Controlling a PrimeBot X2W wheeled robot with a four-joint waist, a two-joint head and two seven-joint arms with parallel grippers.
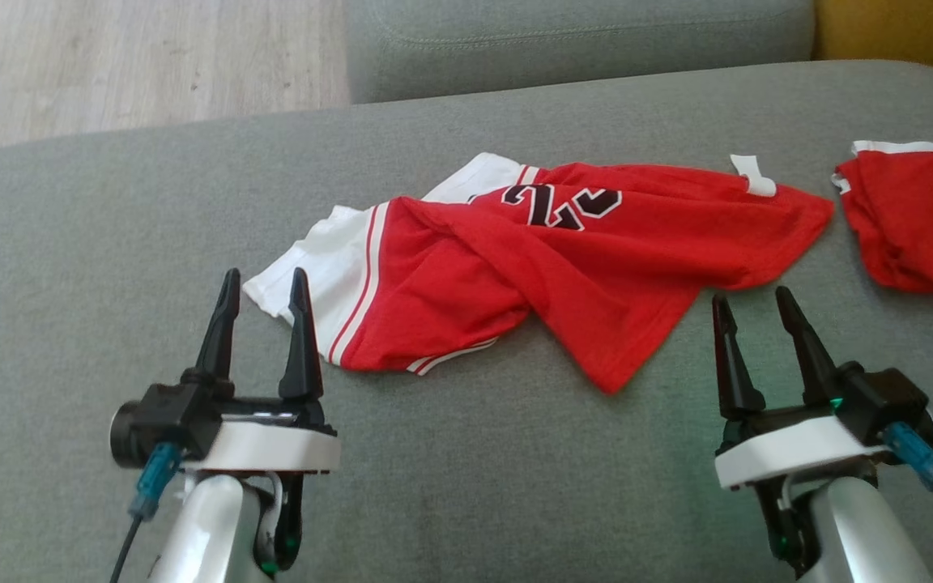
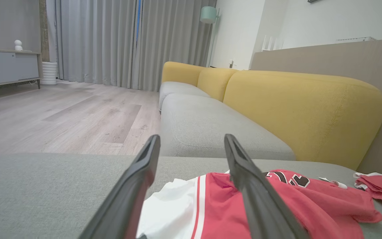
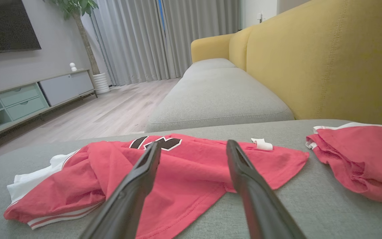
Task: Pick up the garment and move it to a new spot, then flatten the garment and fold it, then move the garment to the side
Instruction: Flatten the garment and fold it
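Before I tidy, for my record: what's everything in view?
Crumpled red-and-white numbered jersey: one, red and white, mid-cushion.
Bunched red cloth garment: one, red with white trim, cushion's right end.
Grey fabric seat cushions: two, grey, under and beyond garments.
Yellow padded sofa back: one, yellow, behind the seats.
Pale wooden floor: one, light brown, beside sofa.
Left gripper: one, dark, open, by jersey's white end.
Right gripper: one, dark, open, by jersey's red hem.

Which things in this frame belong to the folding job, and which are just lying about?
Job: red-and-white jersey; left gripper and right gripper, both open; grey cushion beneath.
Lying about: second red garment at right; yellow sofa back; TV cabinet.
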